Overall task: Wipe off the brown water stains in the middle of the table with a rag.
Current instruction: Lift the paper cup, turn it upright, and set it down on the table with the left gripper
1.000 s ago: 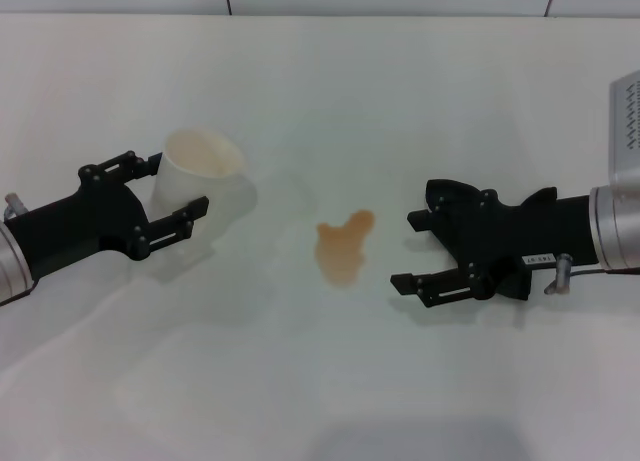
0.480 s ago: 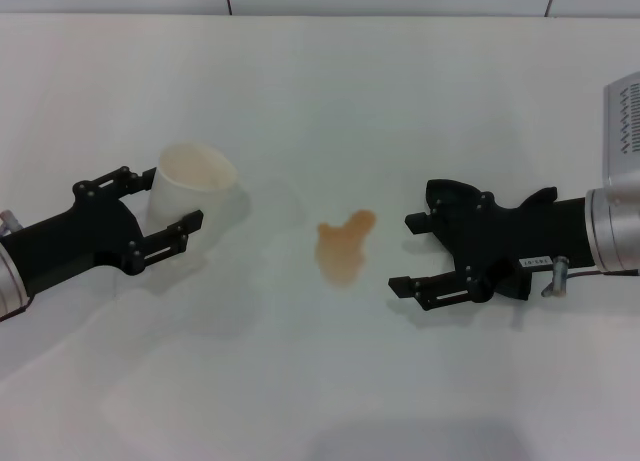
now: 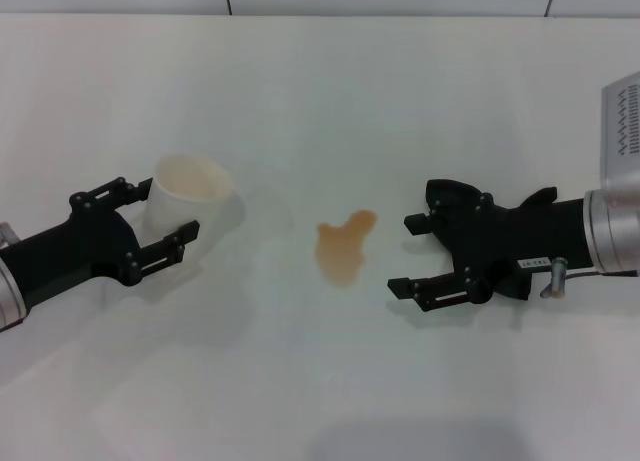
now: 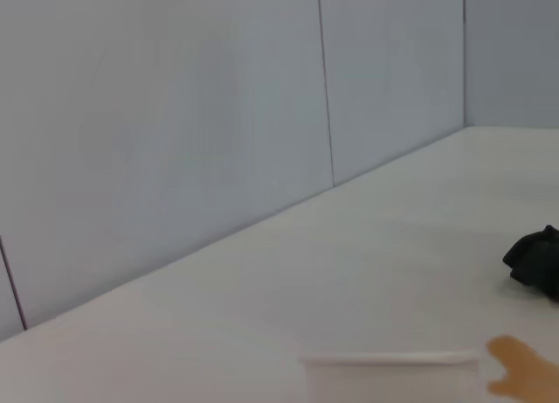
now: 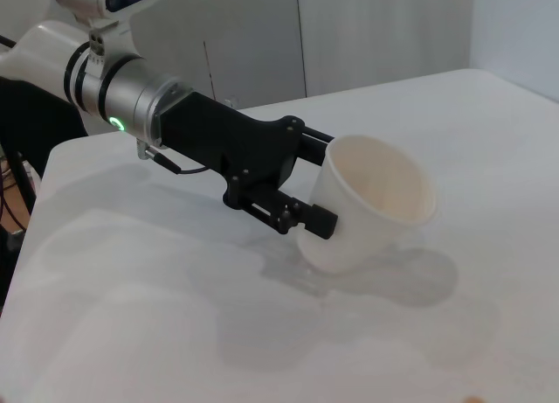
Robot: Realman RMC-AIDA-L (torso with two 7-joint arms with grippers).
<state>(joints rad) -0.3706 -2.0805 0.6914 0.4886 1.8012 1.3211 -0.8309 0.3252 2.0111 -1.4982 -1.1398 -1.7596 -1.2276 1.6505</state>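
Left gripper: our left gripper (image 3: 158, 216) has its fingers spread wide on either side of the white paper cup (image 3: 187, 193); in the right wrist view the cup (image 5: 370, 204) sits between the fingers, but we cannot tell whether they press on it.
What changed: over the last second we have drawn this arm back toward the left edge, and the cup now sits farther from the spill than it did.
Right gripper: our right gripper (image 3: 402, 253) is spread wide and empty, hovering low just beside the spill, much where it was a second ago.
Brown water stains: the brown water stains (image 3: 343, 247) lie mid-table between the two grippers, lobed, thin, and unwiped.
Table: the table (image 3: 320, 81) is bare white around the puddle.
Rag: a black rag lies under our right gripper.
Meaning: we judge the cup is being cleared away from the wiping area; the wipe itself has not begun.
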